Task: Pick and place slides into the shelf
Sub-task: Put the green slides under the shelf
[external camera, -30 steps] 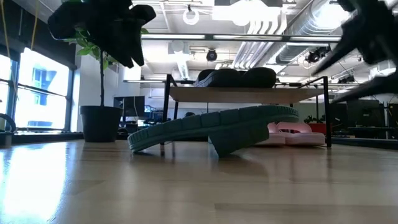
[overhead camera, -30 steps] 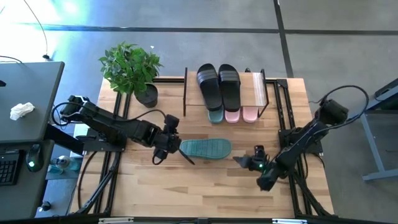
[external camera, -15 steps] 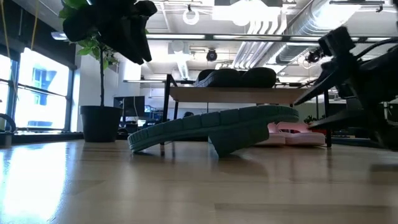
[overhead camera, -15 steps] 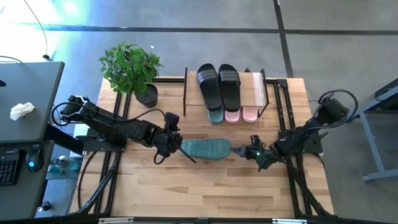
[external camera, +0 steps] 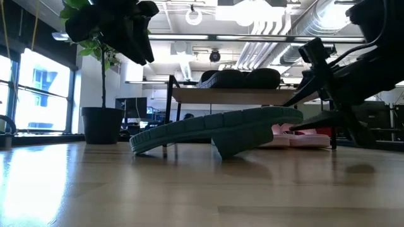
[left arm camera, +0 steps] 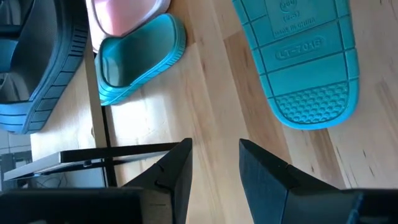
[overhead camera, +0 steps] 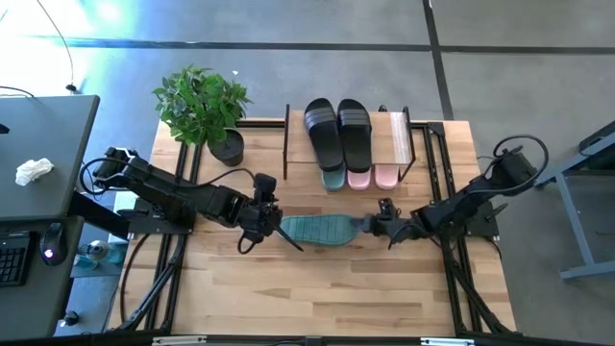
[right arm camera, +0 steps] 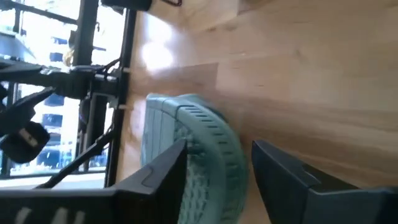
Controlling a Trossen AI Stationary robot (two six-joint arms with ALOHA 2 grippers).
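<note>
One dark green slide (overhead camera: 320,229) lies upside down at the table's middle, ribbed sole up, resting on its strap and one end (external camera: 145,140). My left gripper (overhead camera: 273,221) is open and hovers raised (external camera: 123,28) just off the slide's left end; its wrist view shows the sole (left arm camera: 305,56) ahead. My right gripper (overhead camera: 371,227) is open and low at the slide's right end (right arm camera: 208,149), which shows between its fingers. The shelf (overhead camera: 394,135) carries two black slides (overhead camera: 336,130) on its top board. One green (overhead camera: 332,179) and two pink (overhead camera: 371,178) slides lie beneath. My right gripper comes level from the table's right at the upturned slide's right end (right arm camera: 208,149). Its open fingers (right arm camera: 158,177) show on either side of that end. I cannot tell whether they touch it.
A potted plant (overhead camera: 204,104) stands at the far left corner, beside the shelf. Bare slatted wood (overhead camera: 317,288) stretches along the near side. A dark desk with a keyboard and a crumpled tissue (overhead camera: 34,171) stands off the table's left.
My right gripper has swung from the near right part of the table toward the far side and slightly left, lowering until it reaches the upturned slide's right end. The slide has stayed where it was.
</note>
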